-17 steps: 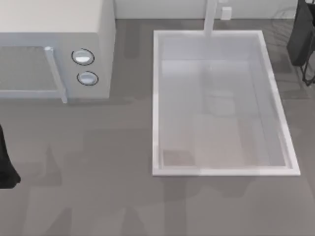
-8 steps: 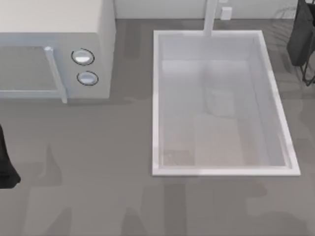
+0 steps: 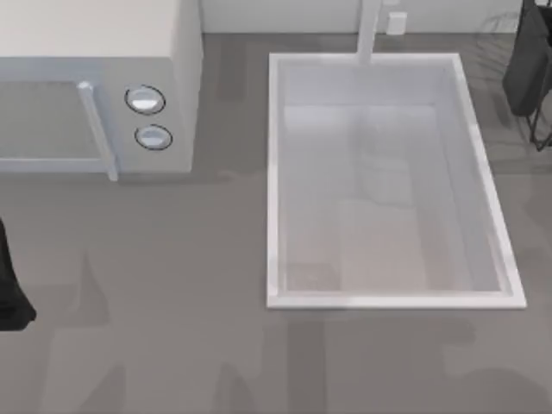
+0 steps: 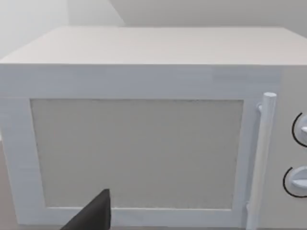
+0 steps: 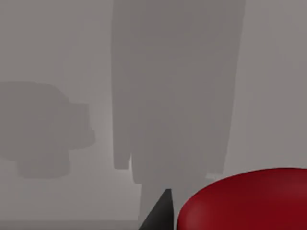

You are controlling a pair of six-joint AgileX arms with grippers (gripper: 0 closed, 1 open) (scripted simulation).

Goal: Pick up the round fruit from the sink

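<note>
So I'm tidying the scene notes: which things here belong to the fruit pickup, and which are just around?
Part of the job:
round fruit, red, close at the right gripper
sink, white basin

Just around:
microwave
faucet post
left arm, parked at the table's left edge

Left arm (image 3: 10,285) parked at table's left edge, right arm (image 3: 528,69) out of the top view

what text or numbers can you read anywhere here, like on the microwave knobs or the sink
None: no word, label, brand, number or sign can be read in any view.
The microwave has a blank door and top, and its two round knobs carry no readable marks.
The sink and its faucet post are plain white.
The round fruit, seen close in the right wrist view, is plain red.
</note>
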